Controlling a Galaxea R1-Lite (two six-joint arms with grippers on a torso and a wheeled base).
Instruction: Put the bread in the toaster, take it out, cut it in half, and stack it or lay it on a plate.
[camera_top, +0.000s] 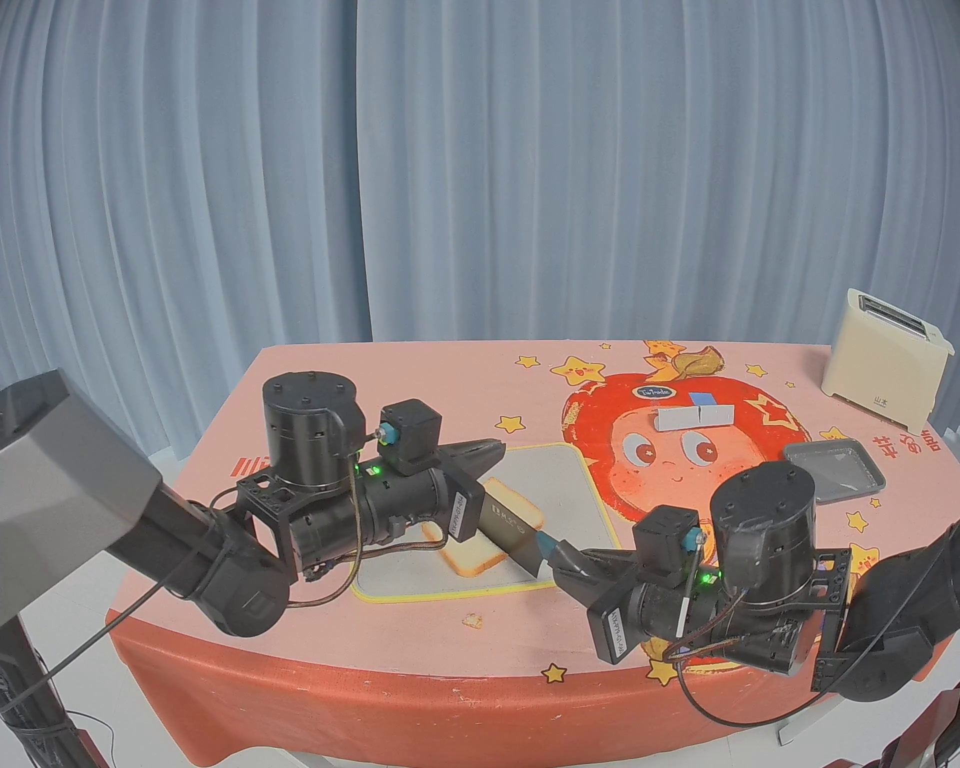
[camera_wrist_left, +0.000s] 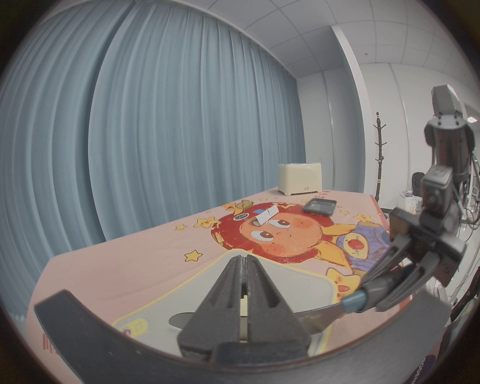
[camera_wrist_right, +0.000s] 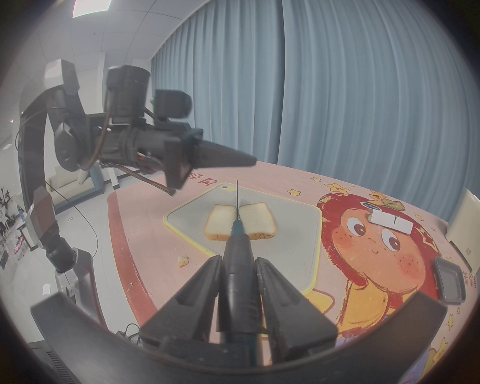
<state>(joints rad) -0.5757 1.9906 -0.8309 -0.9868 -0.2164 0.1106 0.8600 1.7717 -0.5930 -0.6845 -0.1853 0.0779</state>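
1. Blue-grey curtains (camera_top: 450, 170) hang behind a table (camera_top: 330, 390) covered with a pink cloth printed with stars and a red-haired cartoon face.
2. On the left, the left gripper (camera_top: 490, 452) hangs over the far part of a grey cutting mat (camera_top: 570, 480) with a yellow edge. Its fingers (camera_wrist_left: 227, 290) are pressed together and grasp nothing.
3. The slice of bread (camera_wrist_right: 257, 225) lies flat on the mat, toward its near edge, partly under the left arm in the head view.
4. A small crumb (camera_top: 472, 621) sits on the cloth just in front of the mat.
5. A knife (camera_top: 512, 528) stands with its blade edge-down across the middle of the bread. Whether the slice is cut through cannot be told.
6. The right gripper (camera_top: 565, 562) is clamped on the knife's dark handle, near the mat's near right corner.
7. Two white strips (camera_top: 695, 415) lie on the cartoon face's forehead.
8. Farther right, a dark rectangular tray (camera_top: 835, 470) rests on the cloth, well apart from the bread.
9. At the far right corner stands a cream toaster (camera_top: 885, 360), just behind the tray.
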